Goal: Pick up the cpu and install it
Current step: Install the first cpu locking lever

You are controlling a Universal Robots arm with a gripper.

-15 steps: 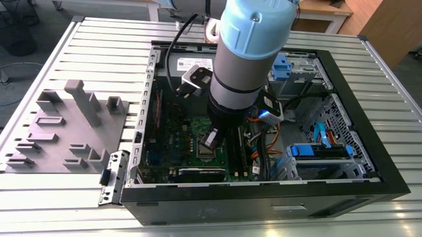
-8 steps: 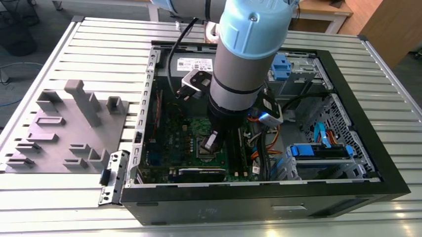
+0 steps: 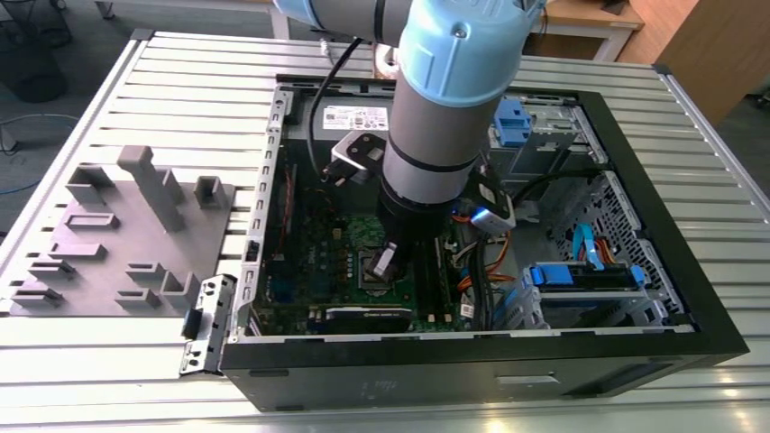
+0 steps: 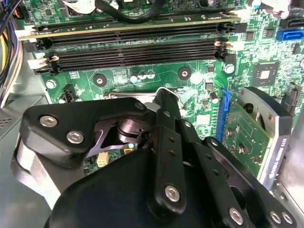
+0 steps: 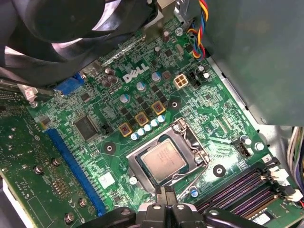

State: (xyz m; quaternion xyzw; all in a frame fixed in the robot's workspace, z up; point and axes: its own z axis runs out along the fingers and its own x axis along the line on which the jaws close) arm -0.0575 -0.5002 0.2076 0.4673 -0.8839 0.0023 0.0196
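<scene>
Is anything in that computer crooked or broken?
Nothing stands out. The cpu lies flat and square in its socket frame on the green board, with the gripper right at its edge.

Dull silver-grey metal on the small square cpu (image 5: 164, 163); shiny bare metal on the rectangular socket frame (image 5: 192, 145); matt black plastic on the gripper (image 4: 164, 142).

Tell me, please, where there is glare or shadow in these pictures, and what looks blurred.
In the exterior view, the slatted table reflects bright light, while the computer case interior is dim. In the first wrist view, the cpu lid has a soft sheen and the fan is blurred. In the second wrist view, the hand is dark and near.
</scene>
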